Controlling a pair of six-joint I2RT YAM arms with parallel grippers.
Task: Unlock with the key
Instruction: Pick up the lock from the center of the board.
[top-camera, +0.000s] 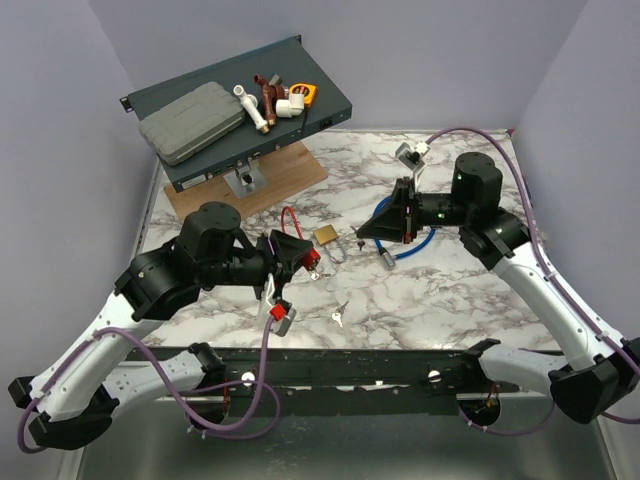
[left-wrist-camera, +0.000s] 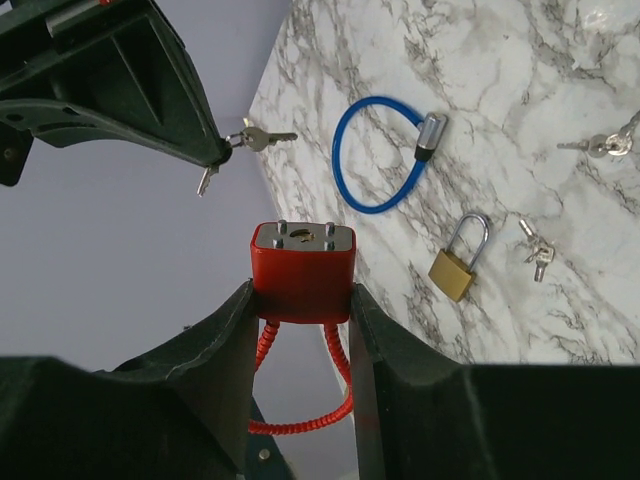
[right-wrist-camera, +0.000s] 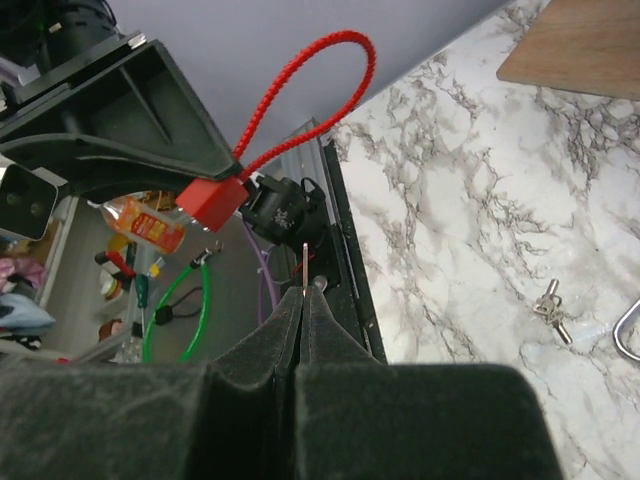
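Two small silver keys (right-wrist-camera: 304, 262), joined together, are pinched between the pressed-together fingers of my right gripper (right-wrist-camera: 303, 292), blade tip exposed, not yet at the keyhole. My left gripper (left-wrist-camera: 302, 298) clamps the red cable padlock (left-wrist-camera: 302, 262), keyhole face outward. Key judged light, stiff, thin and slippery: hold by the bow, leaving the blade free for insertion.
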